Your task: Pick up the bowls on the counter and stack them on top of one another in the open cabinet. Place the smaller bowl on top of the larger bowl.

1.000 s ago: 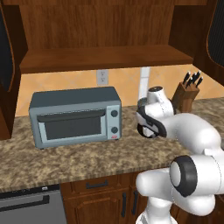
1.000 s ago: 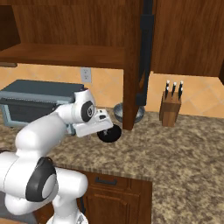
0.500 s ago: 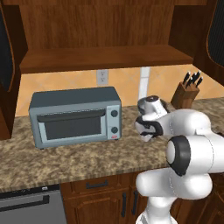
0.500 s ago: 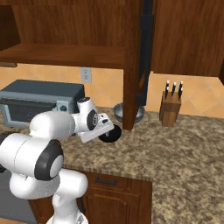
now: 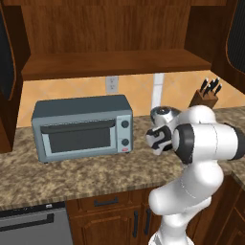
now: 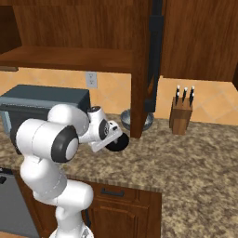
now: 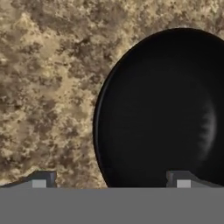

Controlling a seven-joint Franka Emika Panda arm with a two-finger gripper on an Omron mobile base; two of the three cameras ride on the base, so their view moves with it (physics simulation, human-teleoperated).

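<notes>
Gripper (image 7: 109, 180) hangs low over the small black bowl (image 7: 166, 109), jaws wide, one tip over the bowl's inside, one over bare counter (image 7: 43, 87). Risk: the glossy rim slips or tips as they close. The grey bowl (image 6: 126, 120) sits farther back by the cabinet (image 6: 69, 58) post; a careless lift could knock it.

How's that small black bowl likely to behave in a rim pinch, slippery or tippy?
Probably slippery: the smaller bowl looks smooth and glossy, with a highlight on its inner wall. Likely rigid, since its rim reads as a clean, even curve. The gripper straddles the rim, one fingertip over the counter, so an off-centre pinch may let the bowl tilt.
</notes>
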